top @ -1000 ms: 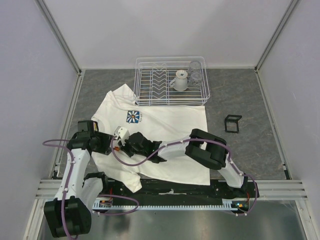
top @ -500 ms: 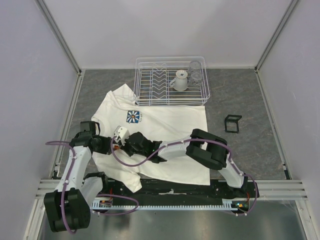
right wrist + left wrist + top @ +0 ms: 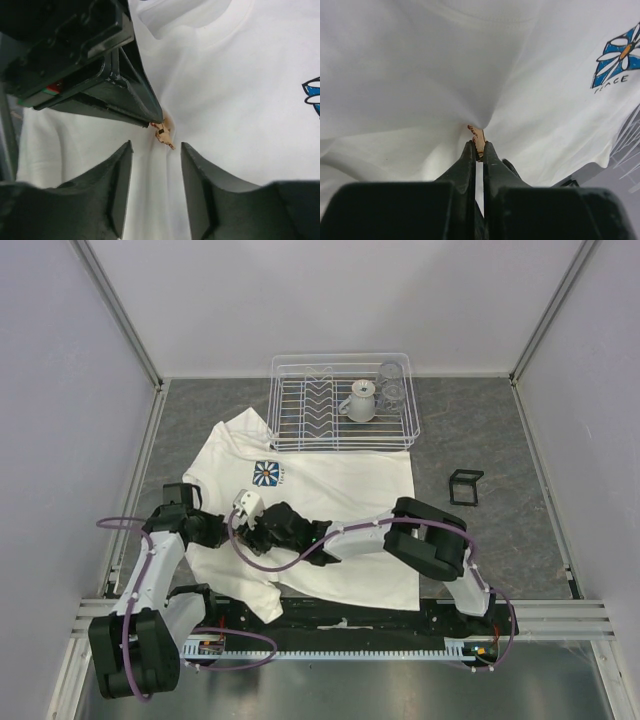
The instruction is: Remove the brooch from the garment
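Observation:
The garment is a white T-shirt spread on the table, with its blue daisy logo near the collar. The brooch is a tiny orange-tan pin standing on a pulled-up peak of cloth. My left gripper is shut on the brooch's lower end. In the right wrist view, the left gripper comes in from the upper left with the brooch at its tips. My right gripper is open just below, one finger on each side, touching nothing. In the top view both grippers meet at the shirt's left chest.
A white wire dish rack stands behind the shirt with a white cup and a clear glass in it. A small black frame sits on the grey table to the right of the shirt.
My left gripper has closed onto the brooch. My right gripper has opened and stands apart from it. The left arm has shifted slightly toward the shirt.

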`<control>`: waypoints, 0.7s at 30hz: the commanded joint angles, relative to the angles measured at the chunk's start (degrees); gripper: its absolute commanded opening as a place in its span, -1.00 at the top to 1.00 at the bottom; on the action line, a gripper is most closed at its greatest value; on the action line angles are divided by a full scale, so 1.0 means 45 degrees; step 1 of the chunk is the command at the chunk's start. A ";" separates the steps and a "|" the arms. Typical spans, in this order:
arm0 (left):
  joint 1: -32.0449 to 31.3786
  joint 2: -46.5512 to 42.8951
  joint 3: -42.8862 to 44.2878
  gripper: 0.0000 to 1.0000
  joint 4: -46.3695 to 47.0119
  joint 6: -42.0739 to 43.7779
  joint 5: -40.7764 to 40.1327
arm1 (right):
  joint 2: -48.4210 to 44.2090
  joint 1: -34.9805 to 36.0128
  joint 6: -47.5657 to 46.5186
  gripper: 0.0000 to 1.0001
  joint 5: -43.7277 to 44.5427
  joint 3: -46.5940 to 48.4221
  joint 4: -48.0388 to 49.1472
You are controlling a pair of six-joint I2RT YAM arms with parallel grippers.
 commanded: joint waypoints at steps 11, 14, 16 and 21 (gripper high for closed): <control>-0.0013 -0.1480 -0.1418 0.97 0.3930 0.5216 0.1583 | 0.0110 -0.2435 0.6089 0.00 -0.5546 0.0245 0.1443; -0.0013 -0.1832 -0.1633 0.97 0.4008 0.5099 0.1367 | 0.0836 -0.2396 0.6715 0.17 -0.6056 0.0540 0.1876; -0.0013 -0.1872 -0.1711 0.96 0.4086 0.5041 0.1309 | 0.1032 -0.2396 0.6736 0.33 -0.5979 0.0657 0.1780; -0.0013 -0.1872 -0.2238 0.96 0.4438 0.4670 0.1113 | 0.1111 -0.2396 0.6697 0.43 -0.5744 0.0365 0.1955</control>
